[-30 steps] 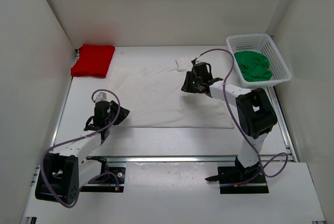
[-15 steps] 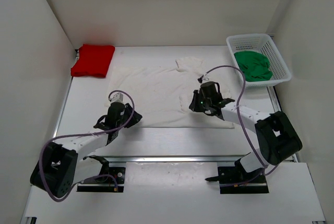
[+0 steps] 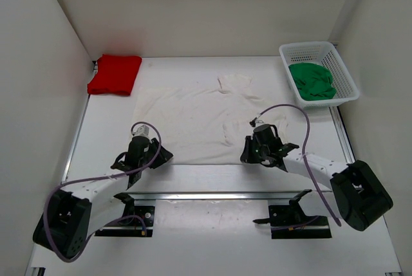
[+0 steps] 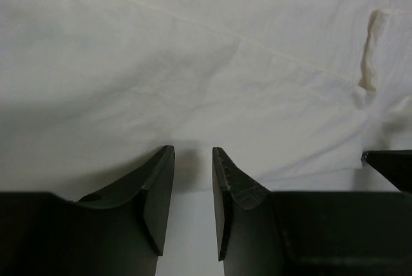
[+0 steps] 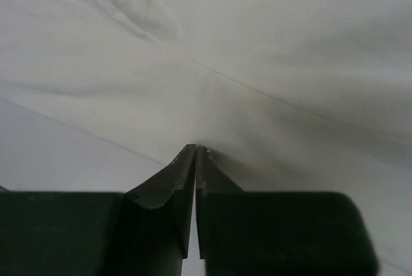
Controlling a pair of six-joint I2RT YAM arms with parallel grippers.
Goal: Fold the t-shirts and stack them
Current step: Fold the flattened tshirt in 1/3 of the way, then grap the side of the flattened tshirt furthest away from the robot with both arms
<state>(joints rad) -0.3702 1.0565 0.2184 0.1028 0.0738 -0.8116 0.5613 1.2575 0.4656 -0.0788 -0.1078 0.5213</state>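
The white t-shirt (image 3: 193, 115) lies spread flat in the middle of the table. The red t-shirt (image 3: 116, 73) lies folded at the back left. The green t-shirt (image 3: 312, 81) is bunched in the basket. My left gripper (image 3: 154, 157) is open at the white shirt's near left hem, its jaws (image 4: 193, 155) a narrow gap apart with the hem's edge between the tips. My right gripper (image 3: 248, 154) is at the shirt's near right part, its jaws (image 5: 196, 150) nearly shut just over the white cloth (image 5: 257, 44).
A white plastic mesh basket (image 3: 309, 47) stands at the back right corner. White walls close in the left, right and back. A metal rail runs along the table's near edge (image 3: 212, 195), just behind both arm bases.
Both grippers have moved towards the near edge. The right gripper came from the shirt's middle down to its near right part. The left slid to the near left hem.
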